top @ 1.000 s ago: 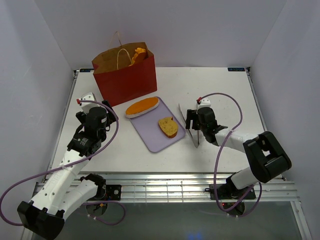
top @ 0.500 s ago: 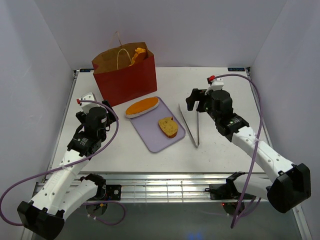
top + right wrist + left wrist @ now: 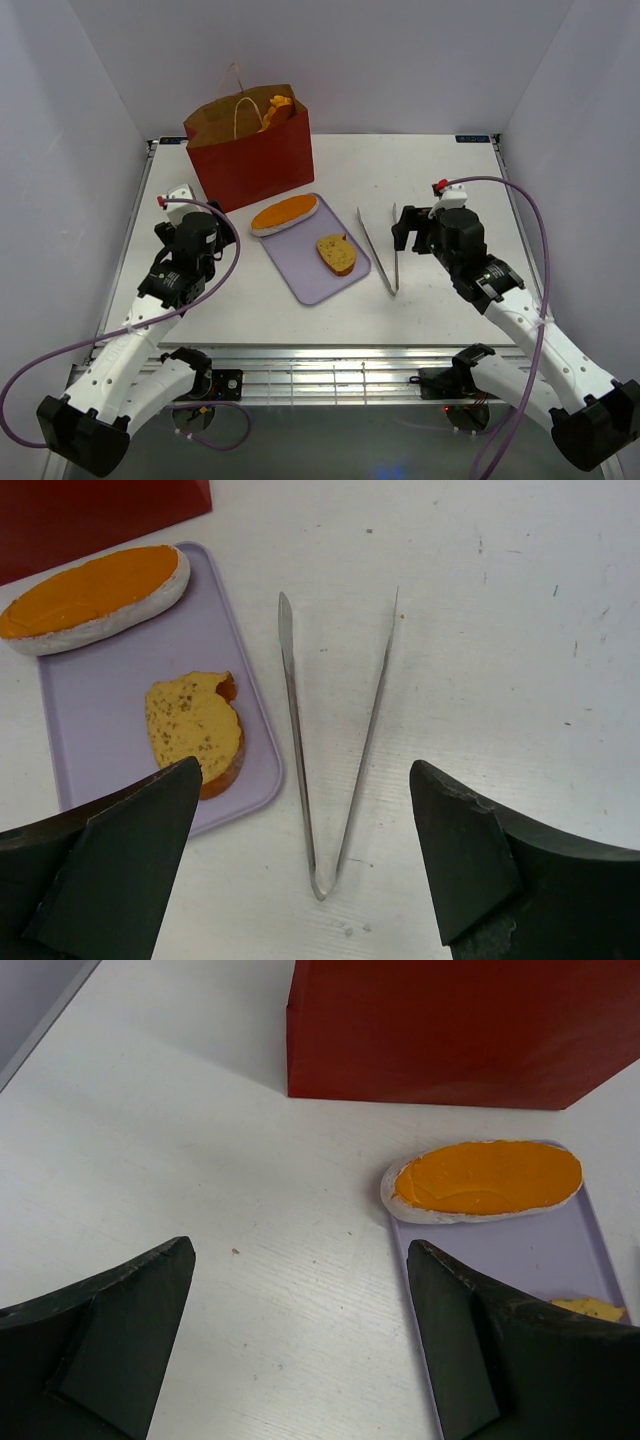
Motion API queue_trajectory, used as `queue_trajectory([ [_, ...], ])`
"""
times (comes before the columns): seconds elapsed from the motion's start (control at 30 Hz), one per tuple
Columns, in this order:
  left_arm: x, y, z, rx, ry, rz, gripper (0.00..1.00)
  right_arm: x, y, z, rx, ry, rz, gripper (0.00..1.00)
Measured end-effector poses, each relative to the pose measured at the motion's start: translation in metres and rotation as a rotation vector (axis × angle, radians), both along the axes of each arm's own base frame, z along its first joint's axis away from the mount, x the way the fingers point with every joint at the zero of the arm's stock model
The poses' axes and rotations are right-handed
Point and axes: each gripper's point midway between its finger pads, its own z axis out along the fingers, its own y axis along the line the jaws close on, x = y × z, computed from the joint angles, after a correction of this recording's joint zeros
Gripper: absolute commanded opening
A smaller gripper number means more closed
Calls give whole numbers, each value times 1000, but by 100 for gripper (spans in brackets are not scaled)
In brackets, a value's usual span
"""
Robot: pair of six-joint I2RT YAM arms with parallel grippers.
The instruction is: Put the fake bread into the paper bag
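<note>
The red paper bag (image 3: 248, 150) stands upright at the back left with orange fake bread (image 3: 277, 108) showing at its open top. A long orange loaf (image 3: 284, 214) and a brown-crusted slice (image 3: 336, 254) lie on the lavender tray (image 3: 300, 275). My left gripper (image 3: 212, 216) hovers open left of the tray, nothing between its fingers (image 3: 100, 1330); the loaf (image 3: 487, 1178) and bag (image 3: 460, 1030) lie ahead of it. My right gripper (image 3: 405, 228) is open and empty, just right of the metal tongs (image 3: 380, 250). The right wrist view shows the tongs (image 3: 335, 730), slice (image 3: 195, 730) and loaf (image 3: 95, 595) below it.
The tongs lie flat on the white table in a V, tips pointing toward the back, right beside the tray's (image 3: 100, 700) right edge. The bag's (image 3: 90, 510) base stands close behind the tray. White walls enclose the table on three sides.
My right gripper has come off the tongs, swung toward the back, then drawn back to the right; the tongs stay lying on the table. The left arm has barely shifted.
</note>
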Motion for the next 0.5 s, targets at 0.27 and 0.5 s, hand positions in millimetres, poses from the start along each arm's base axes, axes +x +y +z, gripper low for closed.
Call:
queue_trajectory([
  [0.27,1,2,-4,20,15,11,98,-11,-8,7,15,-38,-8,90],
  [0.5,1,6,-4,32,14,28,98,-9,-7,4,17,-25,-10,90],
])
